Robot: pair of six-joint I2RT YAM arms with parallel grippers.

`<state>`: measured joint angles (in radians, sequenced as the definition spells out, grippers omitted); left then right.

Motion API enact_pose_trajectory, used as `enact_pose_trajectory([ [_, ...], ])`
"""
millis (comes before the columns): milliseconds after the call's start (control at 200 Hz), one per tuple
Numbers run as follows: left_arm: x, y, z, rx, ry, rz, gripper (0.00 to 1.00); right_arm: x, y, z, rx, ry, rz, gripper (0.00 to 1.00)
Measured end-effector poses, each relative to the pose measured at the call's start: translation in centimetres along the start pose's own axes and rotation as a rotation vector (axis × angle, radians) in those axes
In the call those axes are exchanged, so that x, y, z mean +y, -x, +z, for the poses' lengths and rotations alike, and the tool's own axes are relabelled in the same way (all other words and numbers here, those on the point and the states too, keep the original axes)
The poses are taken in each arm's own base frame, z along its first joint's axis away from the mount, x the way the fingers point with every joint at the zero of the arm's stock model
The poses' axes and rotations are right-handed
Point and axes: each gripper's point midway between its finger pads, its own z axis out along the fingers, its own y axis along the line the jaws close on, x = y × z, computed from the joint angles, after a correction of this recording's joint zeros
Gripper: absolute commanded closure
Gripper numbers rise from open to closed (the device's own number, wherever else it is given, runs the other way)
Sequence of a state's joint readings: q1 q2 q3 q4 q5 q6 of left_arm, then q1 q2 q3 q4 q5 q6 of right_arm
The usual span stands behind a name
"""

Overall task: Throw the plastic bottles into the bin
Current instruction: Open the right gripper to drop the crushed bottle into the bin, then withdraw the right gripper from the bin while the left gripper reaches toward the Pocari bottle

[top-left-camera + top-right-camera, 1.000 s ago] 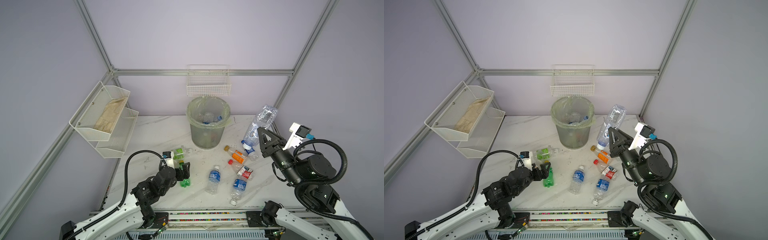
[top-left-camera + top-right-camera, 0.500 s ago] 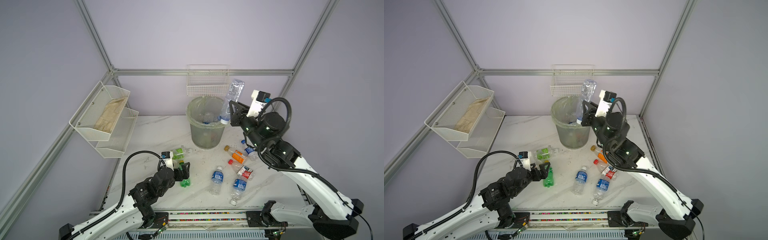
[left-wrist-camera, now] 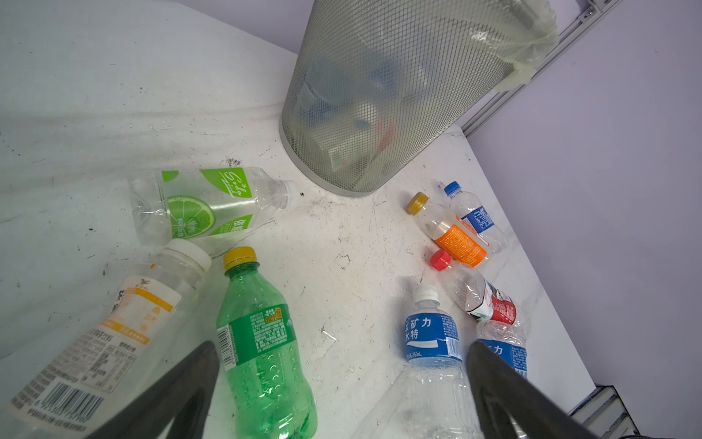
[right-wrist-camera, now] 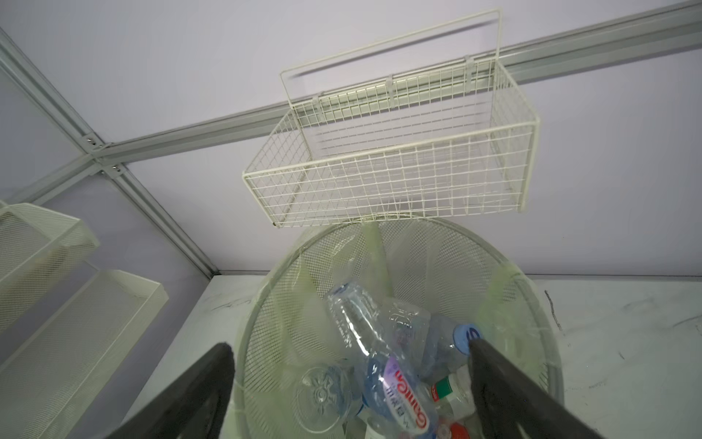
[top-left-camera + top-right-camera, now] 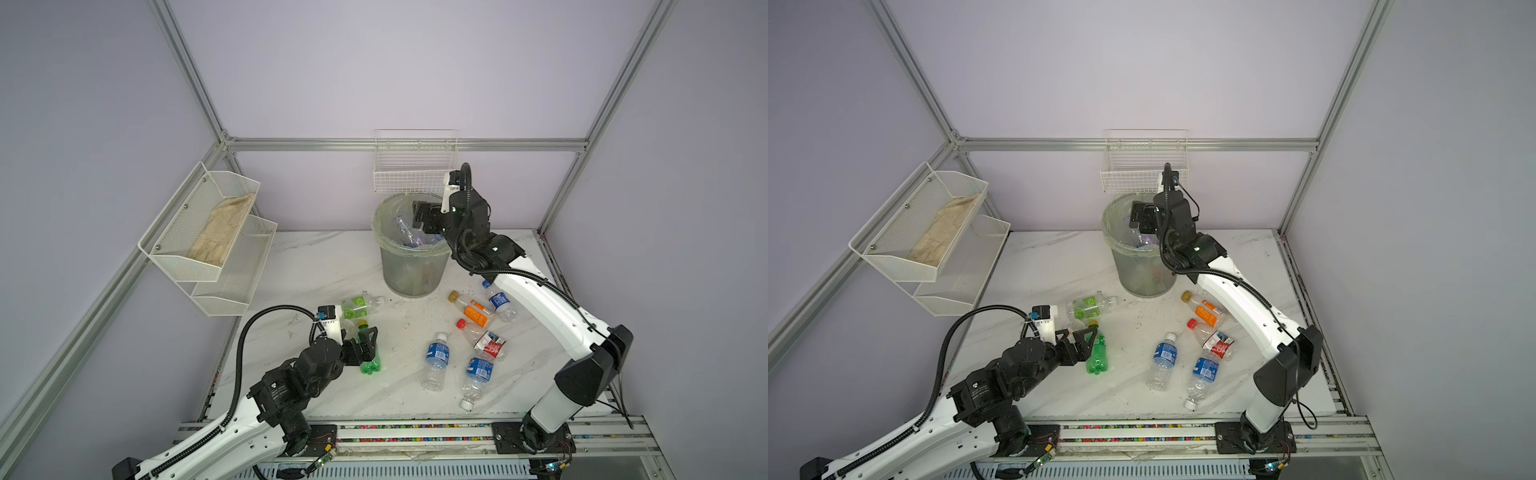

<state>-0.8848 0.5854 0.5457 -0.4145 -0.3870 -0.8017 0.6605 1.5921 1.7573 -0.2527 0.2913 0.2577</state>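
Observation:
The grey mesh bin [image 5: 409, 266] [image 5: 1144, 270] [image 3: 380, 95] stands at the back of the table. My right gripper [image 5: 419, 216] [image 5: 1138, 218] [image 4: 349, 346] hangs open over its mouth, holding nothing. Below it, a large clear bottle with a purple label [image 4: 383, 376] lies in the bin among others. My left gripper [image 5: 368, 334] [image 5: 1080, 331] [image 3: 342, 346] is open low over the green soda bottle [image 5: 368, 361] [image 3: 262, 342]. A lime-label bottle [image 3: 205, 203] and a white-capped one [image 3: 133, 315] lie beside it. Orange [image 5: 473, 311], red [image 5: 484, 340] and blue [image 5: 435, 359] labelled bottles lie at the right.
A white wire basket [image 5: 415, 174] [image 4: 391, 159] hangs on the back wall just above the bin. A white two-tier mesh shelf [image 5: 208, 237] holding a cloth is fixed to the left wall. The right arm's forearm [image 5: 540, 303] stretches over the bottles at the right.
My right arm swung from the right side to above the bin with the large clear bottle. Its jaws have opened and the bottle now lies in the bin. The left arm has barely moved.

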Motion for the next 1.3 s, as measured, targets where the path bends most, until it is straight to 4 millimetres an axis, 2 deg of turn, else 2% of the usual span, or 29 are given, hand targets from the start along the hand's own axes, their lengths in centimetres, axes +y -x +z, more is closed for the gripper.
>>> enact_pose_trajectory([
  [185,0.2,-1.1,1.0,0.047,0.025,0.022,0.00,-0.1,7.6,-8.5,-0.190,0.078,0.077,0.03],
  [265,0.3,-2.1,1.7,0.085,0.044,0.043,0.00,-0.4,9.0,-10.9,-0.231,0.100,0.101,0.03],
  [340,0.4,-3.3,2.4,0.130,0.060,0.072,0.00,-0.8,9.1,-12.2,-0.240,0.111,0.113,0.03],
  [445,0.3,-4.2,2.7,0.164,0.062,0.098,0.00,-1.3,7.7,-12.4,-0.208,0.107,0.108,0.03],
  [680,-0.7,-4.3,3.3,0.185,0.054,0.127,0.00,-3.3,2.3,-12.1,-0.083,0.055,0.086,0.03],
  [880,-1.5,-4.8,4.3,0.215,0.042,0.155,0.00,-4.9,0.0,-13.2,-0.044,0.023,0.089,0.03],
  [1015,-2.5,-5.3,5.1,0.246,0.027,0.183,0.00,-5.6,-1.9,-13.2,-0.008,0.004,0.090,0.03],
  [1175,-3.7,-6.6,5.9,0.302,0.010,0.230,0.00,-6.9,-5.5,-12.9,0.064,-0.030,0.088,0.03],
  [1300,-5.6,-7.8,6.8,0.346,-0.017,0.263,0.00,-7.9,-8.0,-12.9,0.111,-0.054,0.095,0.03],
])
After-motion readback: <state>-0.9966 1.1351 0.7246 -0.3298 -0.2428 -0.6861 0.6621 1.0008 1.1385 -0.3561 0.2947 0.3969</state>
